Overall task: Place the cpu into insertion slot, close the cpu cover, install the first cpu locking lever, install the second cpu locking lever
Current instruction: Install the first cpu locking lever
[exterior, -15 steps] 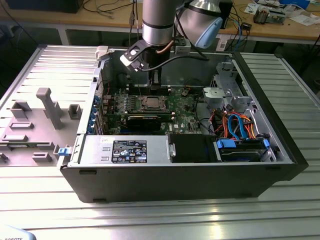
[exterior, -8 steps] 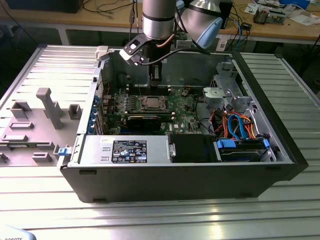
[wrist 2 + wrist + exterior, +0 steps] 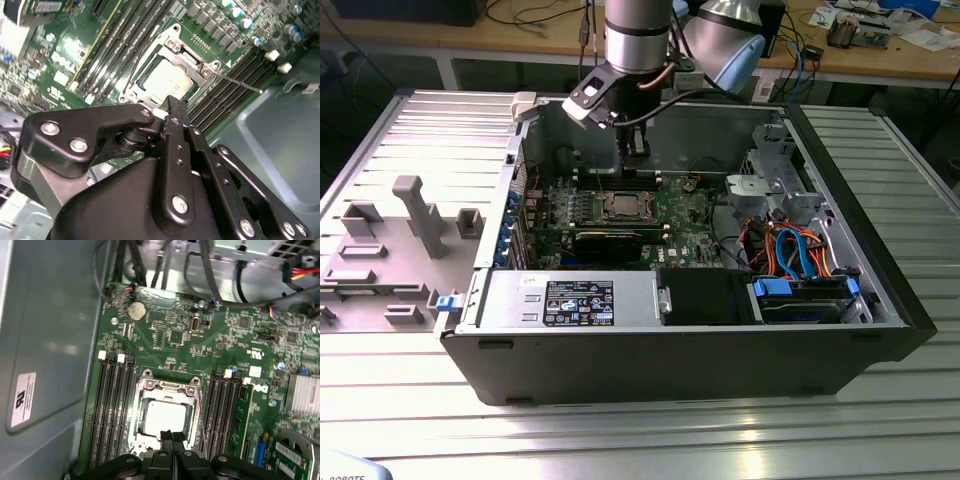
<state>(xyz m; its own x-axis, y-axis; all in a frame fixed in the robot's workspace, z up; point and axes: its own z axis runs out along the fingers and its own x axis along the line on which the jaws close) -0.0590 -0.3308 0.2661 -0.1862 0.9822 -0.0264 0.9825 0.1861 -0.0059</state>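
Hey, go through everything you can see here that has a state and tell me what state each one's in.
cpu: seated, metal top showing.
cpu cover: closed flat over the cpu.
hand: shut, empty, at the cover's edge.
locking lever: sticking out sideways, seemingly unlatched.
computer case: side open.

In the exterior view, a black-and-white label (image 3: 578, 303) crowded with tiny print lies on the grey power supply box (image 3: 505, 300) at the front edge of the computer case (image 3: 670, 365). A small white sticker (image 3: 531, 283) sits beside it, and neither can be read. In the first wrist view, a white label (image 3: 23, 399) with dark marks sticks to the grey case wall (image 3: 50, 315), its print too small to read. In the second wrist view, a maker's logo (image 3: 68, 58) in white letters is printed on the green motherboard (image 3: 42, 47).
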